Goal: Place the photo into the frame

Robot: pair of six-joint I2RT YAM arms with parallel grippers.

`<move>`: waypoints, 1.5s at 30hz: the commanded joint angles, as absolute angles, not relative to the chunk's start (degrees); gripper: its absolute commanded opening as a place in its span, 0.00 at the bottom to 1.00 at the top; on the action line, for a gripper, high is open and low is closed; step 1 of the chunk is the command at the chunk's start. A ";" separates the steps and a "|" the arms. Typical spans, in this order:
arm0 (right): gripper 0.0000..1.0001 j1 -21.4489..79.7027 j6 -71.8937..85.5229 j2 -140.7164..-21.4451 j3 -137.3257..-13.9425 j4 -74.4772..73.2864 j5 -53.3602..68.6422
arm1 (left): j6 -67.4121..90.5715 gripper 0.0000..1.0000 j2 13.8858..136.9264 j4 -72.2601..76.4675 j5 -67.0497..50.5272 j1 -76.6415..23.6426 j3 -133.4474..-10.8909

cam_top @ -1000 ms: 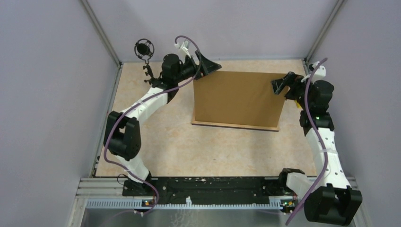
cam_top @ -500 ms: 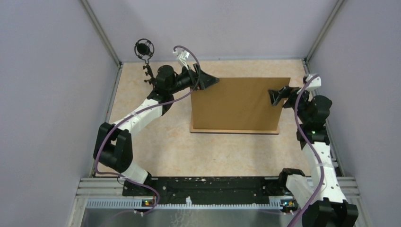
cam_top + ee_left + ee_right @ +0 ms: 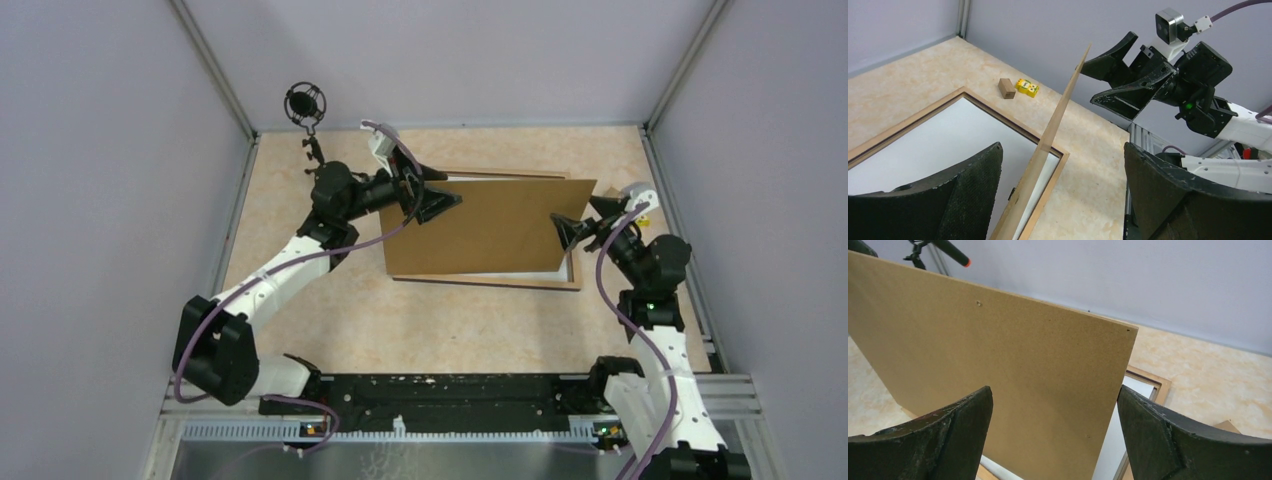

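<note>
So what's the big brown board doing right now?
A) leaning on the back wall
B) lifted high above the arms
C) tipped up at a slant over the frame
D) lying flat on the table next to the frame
C: seen edge-on from the left wrist, the brown board rises at a slant from the frame, which lies flat on the table.

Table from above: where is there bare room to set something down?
The widest bare table is the strip between the frame and the arm bases. Another lies between the frame and the back wall. The middle is crowded: tilted backing board, left gripper, right gripper.
</note>
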State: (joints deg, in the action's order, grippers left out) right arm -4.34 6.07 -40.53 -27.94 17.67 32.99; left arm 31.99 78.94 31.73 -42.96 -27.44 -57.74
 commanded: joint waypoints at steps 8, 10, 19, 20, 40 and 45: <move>0.91 -3.16 1.02 -31.38 -20.29 30.54 41.43 | 29.31 0.94 69.61 41.73 -46.74 -28.06 -48.17; 0.91 -3.16 1.68 -30.60 -19.41 30.63 41.36 | 28.17 0.96 67.87 38.46 -45.76 -28.05 -47.82; 0.97 -3.16 10.53 -21.42 -17.45 18.73 26.90 | 28.47 0.99 61.00 36.22 -45.46 -28.12 -45.66; 0.98 -3.16 11.27 -20.85 -17.78 17.10 25.25 | 29.15 0.99 60.70 36.03 -45.16 -28.08 -45.59; 0.99 -3.16 12.31 -16.24 -18.19 4.76 24.79 | 42.48 0.99 55.86 -19.52 -21.54 -27.11 -69.61; 0.99 -3.16 12.36 -15.98 -17.94 3.60 24.69 | 41.13 0.99 53.24 -34.25 -8.00 -27.07 -79.70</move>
